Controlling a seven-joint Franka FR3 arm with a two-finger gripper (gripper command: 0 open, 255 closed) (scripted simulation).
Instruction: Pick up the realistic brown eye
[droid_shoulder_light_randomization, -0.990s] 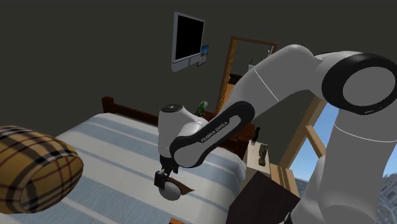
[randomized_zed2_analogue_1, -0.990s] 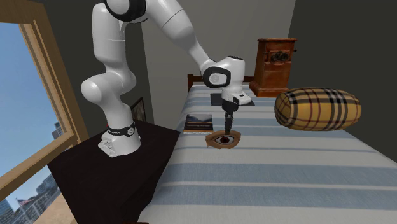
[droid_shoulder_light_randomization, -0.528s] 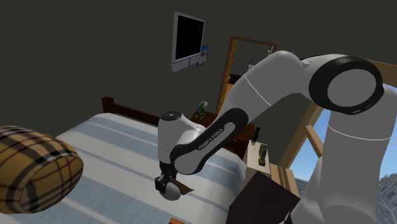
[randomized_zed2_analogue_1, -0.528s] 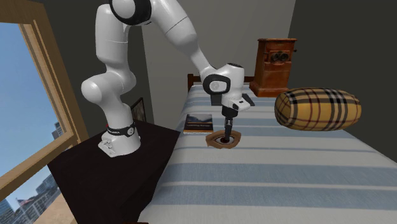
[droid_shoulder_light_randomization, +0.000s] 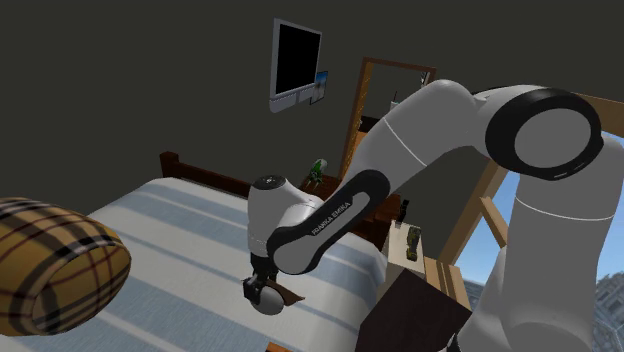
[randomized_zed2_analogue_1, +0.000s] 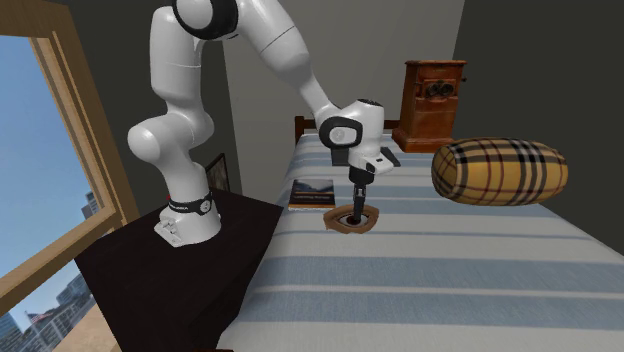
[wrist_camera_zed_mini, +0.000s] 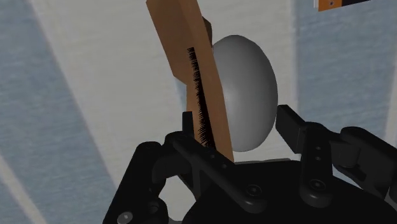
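The eye (randomized_zed2_analogue_1: 352, 219) is a white eyeball set in a brown lid with dark lashes. It lies on the striped bed (randomized_zed2_analogue_1: 450, 275) near the edge that faces the stand. My black gripper (randomized_zed2_analogue_1: 357, 207) points straight down onto it. In the wrist view the gripper (wrist_camera_zed_mini: 238, 121) has the eye (wrist_camera_zed_mini: 245, 83) between its fingers: one finger (wrist_camera_zed_mini: 187, 122) presses the lashed brown lid, the other (wrist_camera_zed_mini: 289, 121) meets the eyeball's side. In the shoulder view the gripper (droid_shoulder_light_randomization: 260, 289) sits low on the pale ball (droid_shoulder_light_randomization: 270, 300), with the forearm covering much of it.
A plaid bolster pillow (randomized_zed2_analogue_1: 498, 171) lies on the bed toward the second exterior view's right. A book (randomized_zed2_analogue_1: 312, 193) rests at the bed's edge just beyond the eye. The dark stand (randomized_zed2_analogue_1: 180, 265) sits beside the bed. A wooden cabinet (randomized_zed2_analogue_1: 433, 92) stands in front of the headboard.
A second ago the hand was higher; it came down onto the eye and the wrist turned a little. Nothing visibly moved over the last half second.
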